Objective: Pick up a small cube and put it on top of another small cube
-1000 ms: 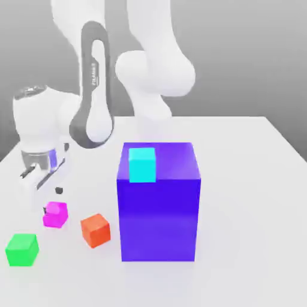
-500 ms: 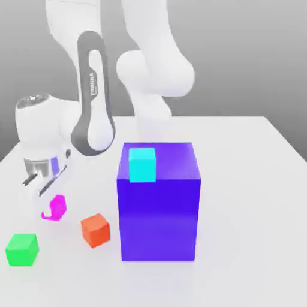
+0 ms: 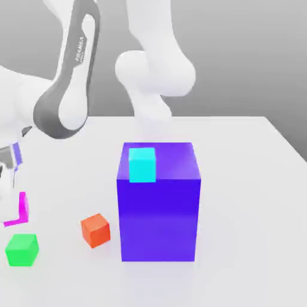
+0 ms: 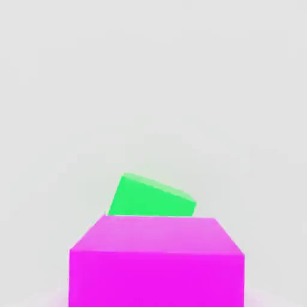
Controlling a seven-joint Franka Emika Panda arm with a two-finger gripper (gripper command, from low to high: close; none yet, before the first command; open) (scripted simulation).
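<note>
White tabletop [image 3: 252, 198], grey backdrop. I see gripper [image 3: 7, 198] at exterior view's left edge, clamped on magenta cube [image 3: 20, 210], raised just above green cube [image 3: 22, 250]. Step: carry. Next, I judge: centre over target cube, lower, release squarely.

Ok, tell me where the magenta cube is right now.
The magenta cube is at the exterior view's left edge, lifted off the white table, just above the green cube and left of the orange cube.

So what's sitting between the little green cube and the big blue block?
The small orange cube, seen in the exterior view, sits on the table between the small green cube and the big blue-violet block.
</note>
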